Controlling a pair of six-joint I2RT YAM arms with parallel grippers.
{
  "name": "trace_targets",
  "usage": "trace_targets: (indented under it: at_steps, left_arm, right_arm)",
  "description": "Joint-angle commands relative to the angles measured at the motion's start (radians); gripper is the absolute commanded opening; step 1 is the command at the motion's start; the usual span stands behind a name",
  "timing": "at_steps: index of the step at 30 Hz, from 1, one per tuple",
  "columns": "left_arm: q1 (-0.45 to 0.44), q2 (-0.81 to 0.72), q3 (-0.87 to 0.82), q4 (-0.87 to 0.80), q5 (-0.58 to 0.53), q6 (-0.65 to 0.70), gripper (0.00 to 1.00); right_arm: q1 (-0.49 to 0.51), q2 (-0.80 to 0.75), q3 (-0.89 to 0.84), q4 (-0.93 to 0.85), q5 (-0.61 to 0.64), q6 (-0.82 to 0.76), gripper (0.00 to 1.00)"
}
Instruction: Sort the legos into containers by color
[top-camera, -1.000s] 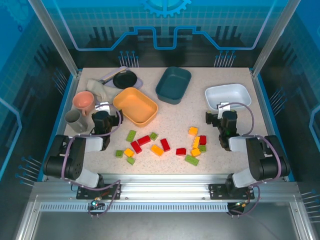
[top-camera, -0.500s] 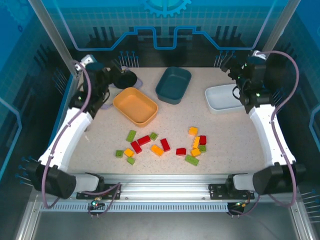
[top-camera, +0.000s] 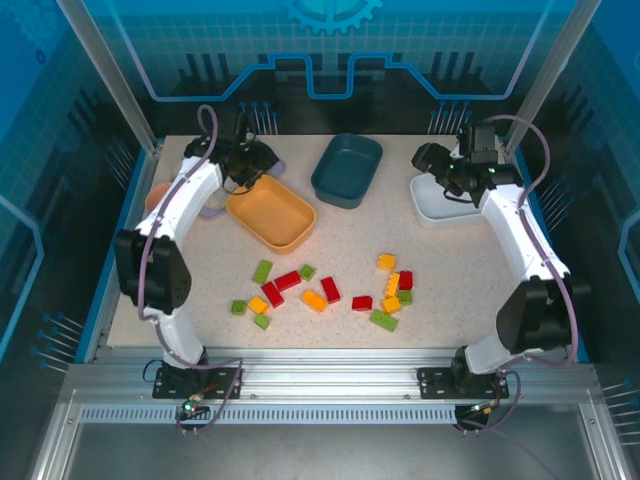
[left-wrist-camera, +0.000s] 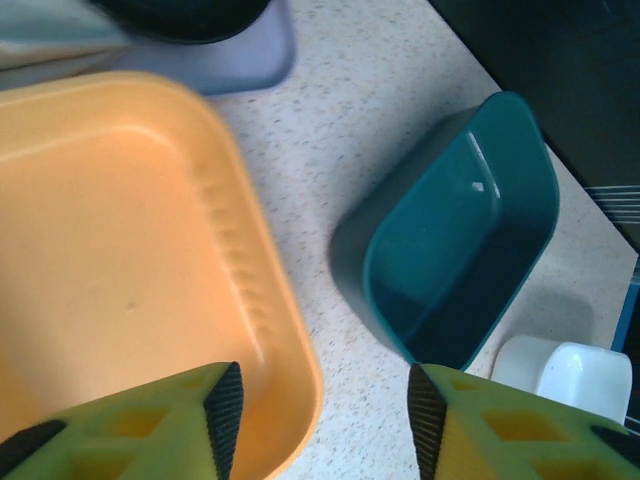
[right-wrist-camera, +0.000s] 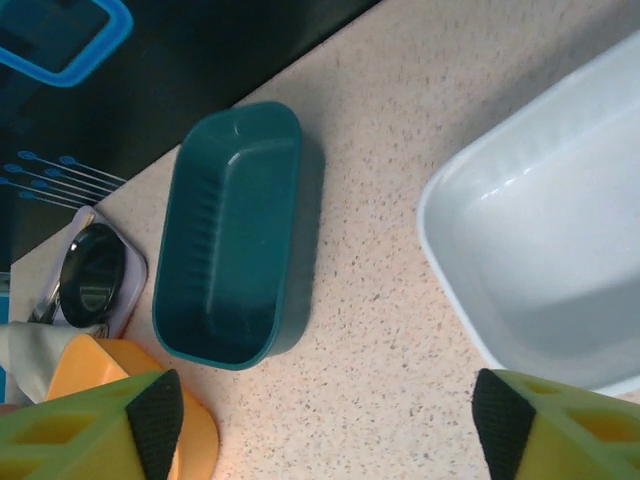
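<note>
Legos (top-camera: 320, 290): we see them loose on the table (top-camera: 460, 300), in the lower middle of the overhead frame. They are red, green and yellow-orange, and well apart from both pincers.
Overhead view: it gives us the bricks and both arms arching up to the far edge.
Left wrist view: close up, we see ribs on the inner wall of the orange-yellow tray (left-wrist-camera: 120, 250).
Right wrist view: we see a black pan (right-wrist-camera: 92, 275) at the left edge, beyond the dark teal tray (right-wrist-camera: 235, 240).
Left pincer (top-camera: 248, 163): upper left, over the orange-yellow tray's far end. It is released, with nothing between its fingers.
Right pincer (top-camera: 432, 160): upper right, at the left edge of the white tray (top-camera: 440, 208). It is released, with the fingers wide apart.
Containers: the three trays sit in a row across the upper frame. We see nothing in any of them.
Since half a second ago: both pincers have swung inward from the far corners toward the trays. The bricks lie as before.
</note>
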Motion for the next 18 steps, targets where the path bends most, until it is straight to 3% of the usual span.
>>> trace_targets:
  at_steps: [1,6,18]
  left_arm:
    - [-0.011,0.085,0.1,-0.079,0.054,0.014,0.48]
    - [-0.028,0.141,0.093,-0.056,0.084,-0.021,0.48]
    - [-0.044,0.135,0.027,-0.105,0.077,0.019,0.55]
  right_arm:
    - [0.065,0.101,0.127,-0.08,-0.029,-0.053,0.69]
    - [0.152,0.306,0.297,-0.166,-0.009,-0.078,0.59]
    - [0.217,0.782,0.751,-0.349,-0.018,-0.076,0.51]
